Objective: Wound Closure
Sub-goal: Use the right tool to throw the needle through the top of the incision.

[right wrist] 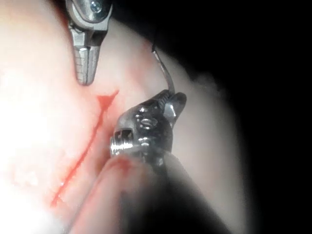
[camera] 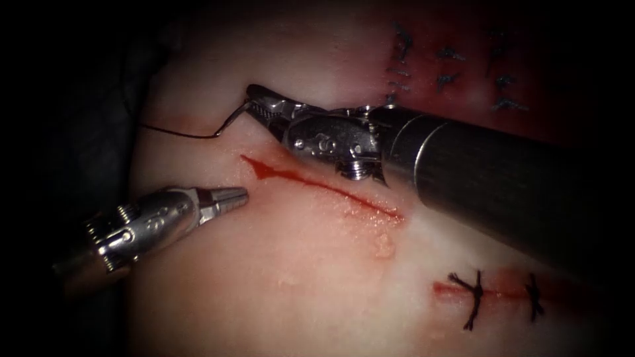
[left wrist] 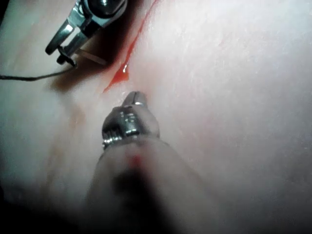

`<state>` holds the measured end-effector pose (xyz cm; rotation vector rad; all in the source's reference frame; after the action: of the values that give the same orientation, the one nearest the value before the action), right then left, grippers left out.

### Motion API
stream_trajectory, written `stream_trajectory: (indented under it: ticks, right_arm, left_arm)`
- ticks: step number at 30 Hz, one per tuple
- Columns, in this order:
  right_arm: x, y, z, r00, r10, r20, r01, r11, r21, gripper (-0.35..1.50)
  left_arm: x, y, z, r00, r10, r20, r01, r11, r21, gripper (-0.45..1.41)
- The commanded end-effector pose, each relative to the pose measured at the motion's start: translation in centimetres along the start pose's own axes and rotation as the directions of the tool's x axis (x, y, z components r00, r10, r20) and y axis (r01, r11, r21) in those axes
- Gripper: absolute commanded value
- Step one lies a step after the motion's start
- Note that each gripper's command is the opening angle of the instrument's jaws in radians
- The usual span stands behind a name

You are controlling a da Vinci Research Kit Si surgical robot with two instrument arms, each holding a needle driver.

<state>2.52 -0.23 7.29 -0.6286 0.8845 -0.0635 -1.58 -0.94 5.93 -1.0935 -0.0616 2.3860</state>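
The tissue (camera: 317, 264) carries a red cut (camera: 317, 186) running slantwise. My right tool (camera: 256, 100) reaches in over the cut, jaws shut on the curved needle (camera: 228, 123) near one end. The needle hangs free above the tissue, just beyond the cut's left end, not in the tissue. Dark thread (camera: 175, 134) trails from it to the left. My left tool (camera: 242, 194) rests below the cut's left end, jaws shut and holding nothing. The left wrist view has the left tool (left wrist: 135, 98) by the cut (left wrist: 127, 57), with the right tool (left wrist: 61, 50) and thread (left wrist: 29, 77) beyond. In the right wrist view the right tool (right wrist: 174, 99) grips the needle (right wrist: 165, 73).
Two tied dark stitches (camera: 475, 296) close another cut at the lower right. Several older dark stitches (camera: 450, 66) sit at the upper right. The right tool's thick shaft (camera: 489, 178) crosses above the cut's right end. Dark cloth (camera: 79, 132) borders the tissue on the left.
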Motion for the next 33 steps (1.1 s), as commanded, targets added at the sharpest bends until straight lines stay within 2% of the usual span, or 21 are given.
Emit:
stream_trajectory:
  ticks: [1,9,21,33]
  right_arm:
    - [-0.02,-0.10,0.06,1.000,0.004,-0.004,-0.004,1.000,0.002,-0.35]
    - [-0.04,-0.35,-0.02,1.000,0.013,-0.009,-0.013,1.000,0.000,-0.35]
    - [-0.24,-0.51,-0.13,0.999,0.044,0.024,-0.044,0.999,0.011,-0.35]
    - [-0.34,-0.65,-0.21,0.997,0.069,0.042,-0.070,0.997,0.031,-0.35]
  left_arm:
    - [0.01,-0.04,0.08,1.000,0.002,-0.002,-0.002,1.000,0.000,-0.35]
    - [-0.03,-0.08,0.04,1.000,-0.003,0.002,0.003,1.000,0.002,-0.35]
    - [-0.07,-0.11,0.00,1.000,-0.009,0.010,0.009,1.000,0.006,-0.35]
    - [-0.07,-0.11,-0.01,1.000,-0.009,0.011,0.009,1.000,0.007,-0.35]
